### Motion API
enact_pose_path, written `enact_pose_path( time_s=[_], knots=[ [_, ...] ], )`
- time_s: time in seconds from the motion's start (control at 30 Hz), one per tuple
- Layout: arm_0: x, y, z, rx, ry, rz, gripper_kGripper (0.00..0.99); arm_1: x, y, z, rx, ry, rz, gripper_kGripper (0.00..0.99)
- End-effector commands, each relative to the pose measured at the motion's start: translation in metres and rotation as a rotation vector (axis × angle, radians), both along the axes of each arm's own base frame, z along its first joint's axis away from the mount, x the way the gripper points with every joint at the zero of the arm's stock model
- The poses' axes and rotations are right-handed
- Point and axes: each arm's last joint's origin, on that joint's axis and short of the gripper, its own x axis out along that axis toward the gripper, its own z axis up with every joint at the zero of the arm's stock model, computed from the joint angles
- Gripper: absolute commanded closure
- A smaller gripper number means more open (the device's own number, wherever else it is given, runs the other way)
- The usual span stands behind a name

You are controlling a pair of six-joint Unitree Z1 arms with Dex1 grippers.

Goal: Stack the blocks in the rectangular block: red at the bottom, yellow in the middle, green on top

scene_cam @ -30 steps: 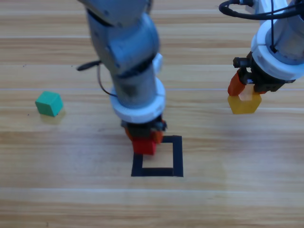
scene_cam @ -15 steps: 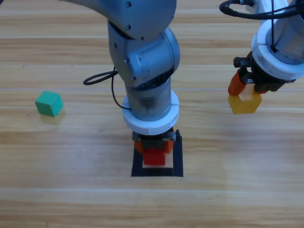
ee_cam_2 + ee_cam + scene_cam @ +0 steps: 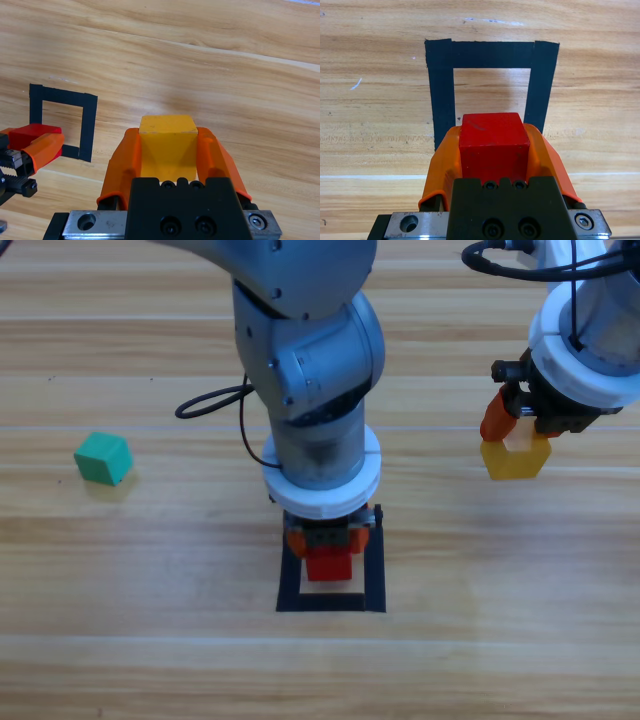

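Red is seen at the centre of the high view: the red cube (image 3: 328, 564) is clamped in the left gripper (image 3: 327, 543), directly over the opening of the black tape square (image 3: 375, 575); whether it touches the table cannot be told. The yellow cube (image 3: 514, 458) is held by the right gripper (image 3: 516, 430), well apart to the right of the square, and the green cube (image 3: 103, 458) lies alone on the wooden table (image 3: 150, 660), far to the left.

In the left wrist view, the jaws are closed flush on two opposite faces of the red cube (image 3: 493, 141), with the tape square (image 3: 441, 95) just ahead and squarely aligned; a straight lowering appears to be all that is needed.

In the right wrist view, the yellow cube (image 3: 167, 146) is gripped firmly between closed jaws, and the square (image 3: 88, 125) lies ahead to the left.
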Motion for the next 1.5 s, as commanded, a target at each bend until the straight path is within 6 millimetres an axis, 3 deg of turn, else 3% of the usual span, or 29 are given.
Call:
enact_pose_path(
  time_s=[0.03,1.5],
  knots=[
    [-0.005,-0.013,-0.026,0.058,0.015,-0.009,0.873,0.011,-0.004,-0.021,-0.053,0.051,-0.035,0.99],
    [-0.001,-0.023,-0.042,0.078,0.018,-0.023,0.873,0.014,-0.001,-0.029,-0.068,0.063,-0.036,0.99]
  ],
)
